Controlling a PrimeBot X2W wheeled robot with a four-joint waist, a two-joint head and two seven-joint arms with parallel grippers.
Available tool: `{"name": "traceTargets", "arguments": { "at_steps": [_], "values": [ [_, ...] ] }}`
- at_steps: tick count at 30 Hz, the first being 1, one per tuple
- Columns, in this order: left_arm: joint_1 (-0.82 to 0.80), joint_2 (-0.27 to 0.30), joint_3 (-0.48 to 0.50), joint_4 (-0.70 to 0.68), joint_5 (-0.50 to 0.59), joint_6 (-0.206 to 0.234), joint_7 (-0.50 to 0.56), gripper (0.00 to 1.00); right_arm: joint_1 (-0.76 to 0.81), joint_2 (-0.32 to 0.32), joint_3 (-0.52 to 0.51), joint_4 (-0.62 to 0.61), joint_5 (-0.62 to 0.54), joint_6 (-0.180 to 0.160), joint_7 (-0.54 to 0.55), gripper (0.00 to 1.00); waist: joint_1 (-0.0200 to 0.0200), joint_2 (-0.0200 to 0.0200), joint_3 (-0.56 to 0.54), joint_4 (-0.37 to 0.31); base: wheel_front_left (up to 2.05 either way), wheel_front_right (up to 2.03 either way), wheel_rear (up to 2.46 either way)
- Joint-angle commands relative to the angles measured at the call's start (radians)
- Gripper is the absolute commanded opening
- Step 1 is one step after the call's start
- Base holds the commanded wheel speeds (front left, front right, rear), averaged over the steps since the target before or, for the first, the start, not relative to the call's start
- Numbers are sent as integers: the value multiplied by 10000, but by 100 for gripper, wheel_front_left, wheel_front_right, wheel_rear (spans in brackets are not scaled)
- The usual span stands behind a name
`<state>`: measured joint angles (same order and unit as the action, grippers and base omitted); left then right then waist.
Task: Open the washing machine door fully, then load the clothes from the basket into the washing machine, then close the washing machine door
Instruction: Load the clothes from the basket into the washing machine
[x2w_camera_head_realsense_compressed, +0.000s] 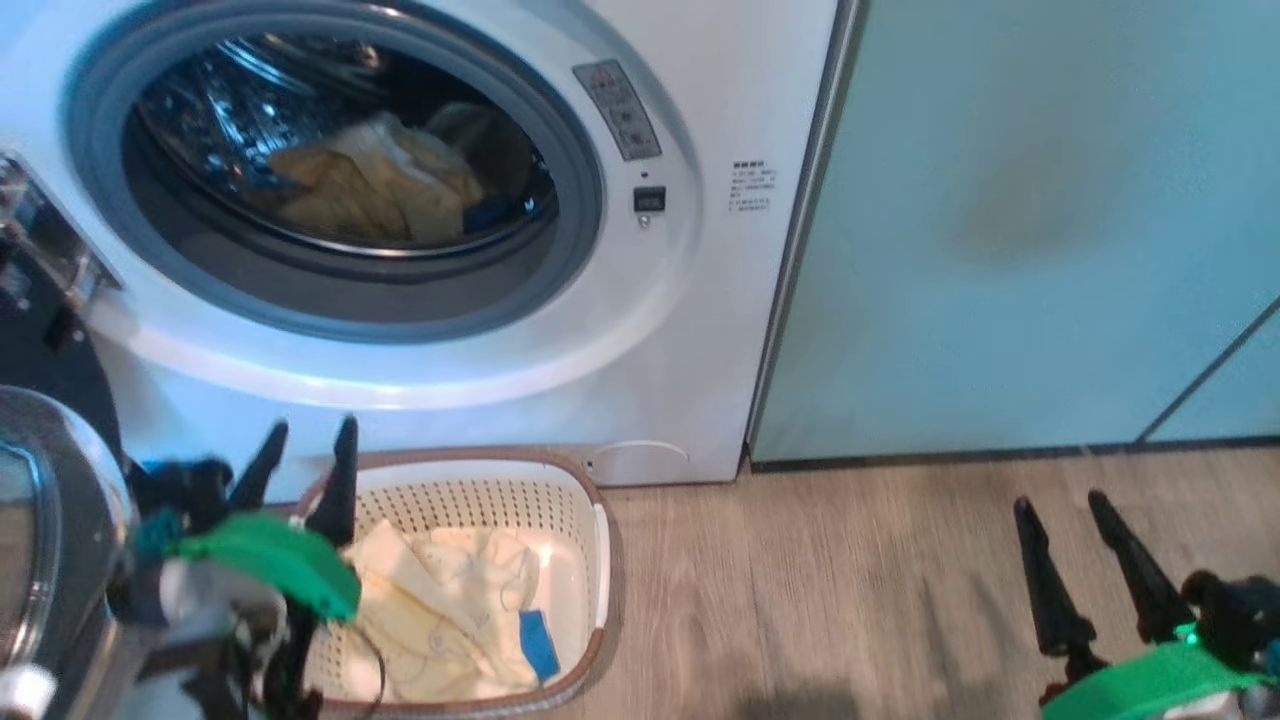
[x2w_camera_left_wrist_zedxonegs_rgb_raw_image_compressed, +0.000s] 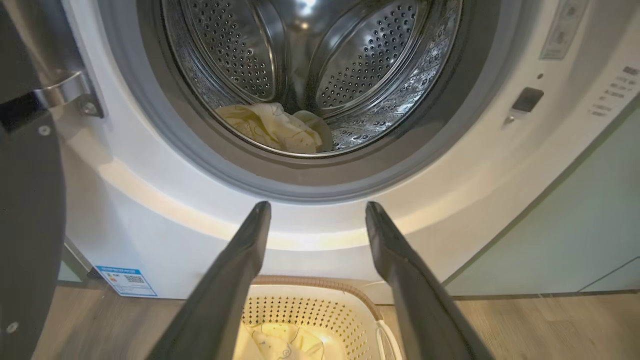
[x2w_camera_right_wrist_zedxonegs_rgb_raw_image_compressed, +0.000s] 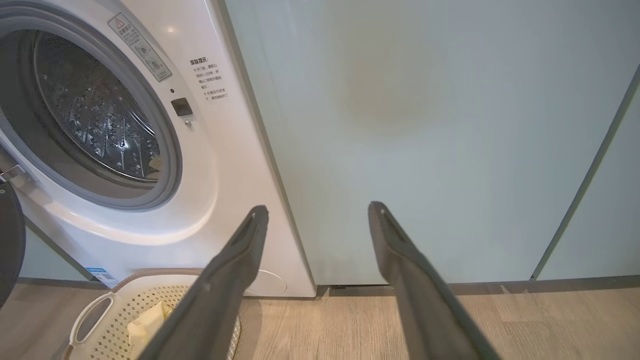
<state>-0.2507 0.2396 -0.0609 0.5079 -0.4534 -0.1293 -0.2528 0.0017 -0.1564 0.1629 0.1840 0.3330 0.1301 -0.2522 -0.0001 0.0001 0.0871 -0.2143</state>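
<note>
The left hand (x2w_camera_head_realsense_compressed: 312, 424) is open and empty, its two dark fingers spread apart. In the head view it sits over the left rim of the basket (x2w_camera_head_realsense_compressed: 592, 500). In its own wrist view the fingers point at the white front just under the round opening, with the basket below them.

The basket stands on the wooden floor (x2w_camera_head_realsense_compressed: 850, 580), close against the foot of the washing machine (x2w_camera_head_realsense_compressed: 700, 330). Some of the clothes (x2w_camera_head_realsense_compressed: 450, 590) lie in it, pale yellow with a blue patch showing. More pale yellow cloth lies at the bottom of the steel drum (x2w_camera_left_wrist_zedxonegs_rgb_raw_image_compressed: 370, 65).

The door (x2w_camera_head_realsense_compressed: 50, 360) stands swung open at the left of the machine, its black rim and glass bowl just beside the left arm.

The right hand (x2w_camera_head_realsense_compressed: 1058, 498) is open too and holds nothing. It hangs over bare floor, well apart from the basket, and faces the pale green cabinet (x2w_camera_head_realsense_compressed: 1050, 220) to the right of the machine.
</note>
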Motion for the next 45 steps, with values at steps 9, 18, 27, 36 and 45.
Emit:
{"name": "traceTargets", "arguments": {
  "at_steps": [9,18,27,36,45],
  "values": [
    [1691,440,866,-2011,-122,2,-89,100,348,-305,165,-315,-47,6,-95,100,1,-1,-823,131,0,0,0],
    [2633,402,942,-2878,-272,165,-11,100,611,-300,-75,-361,-54,6,-95,100,1,-1,-1099,239,0,0,0],
    [2824,391,956,-3122,-378,307,6,100,696,-295,-214,-394,-82,6,-95,100,1,-1,-1158,210,0,0,0],
    [2783,434,1005,-3074,-437,409,-4,100,697,-273,-256,-397,-88,6,-95,100,1,-1,-1067,107,0,0,0],
    [2790,432,1053,-3074,-457,477,-26,100,664,-286,-266,-400,-81,6,-95,100,1,-1,-1021,58,0,0,0]
  ]
}}
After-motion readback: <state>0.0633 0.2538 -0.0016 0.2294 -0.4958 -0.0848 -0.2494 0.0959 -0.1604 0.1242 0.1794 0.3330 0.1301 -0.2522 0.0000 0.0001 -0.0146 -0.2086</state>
